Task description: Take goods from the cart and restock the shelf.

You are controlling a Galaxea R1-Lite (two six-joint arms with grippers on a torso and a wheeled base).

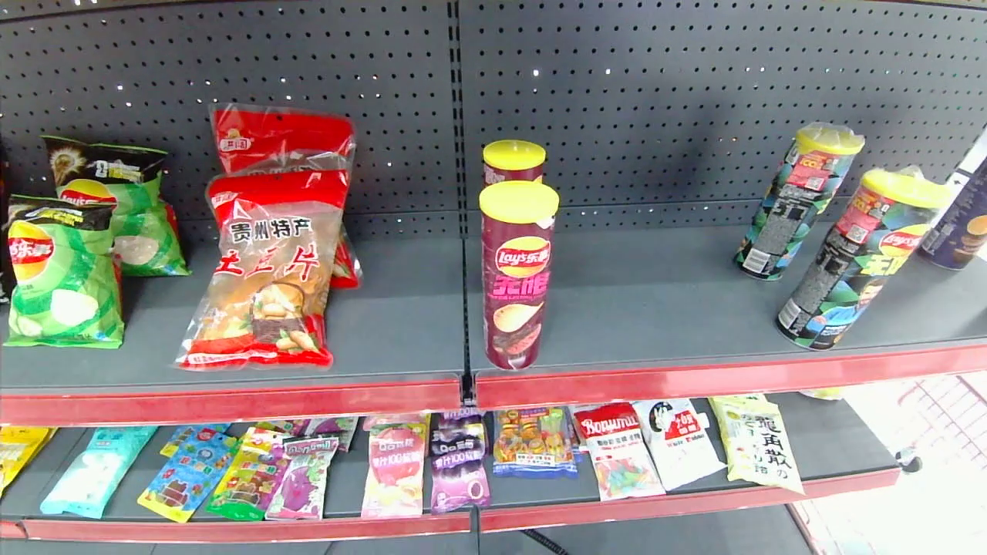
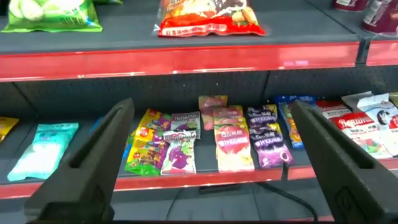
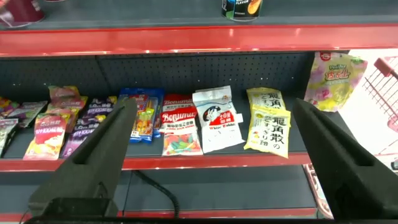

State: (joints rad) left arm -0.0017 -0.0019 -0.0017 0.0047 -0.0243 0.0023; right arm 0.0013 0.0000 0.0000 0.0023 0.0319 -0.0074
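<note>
The upper shelf board point(image 1: 632, 308) carries green chip bags point(image 1: 65, 281), two red-topped snack bags point(image 1: 266, 277), two purple cans with yellow lids point(image 1: 517, 274) and two dark patterned cans point(image 1: 864, 258). On the lower shelf point(image 1: 678, 505) lies a row of small candy and snack packets point(image 1: 617, 451). My left gripper point(image 2: 211, 106) is open in front of the lower shelf's left half, with nothing between its fingers. My right gripper point(image 3: 214, 102) is also open and empty, facing the lower shelf's right half and the white packet point(image 3: 214, 118).
A red wire cart point(image 3: 388, 81) edge shows at the far right beyond the shelf end, by a pale yellow bag point(image 3: 336, 78). Bare stretches of the upper board lie between the purple cans and the dark cans. A black cable point(image 3: 158, 193) runs under the lower shelf.
</note>
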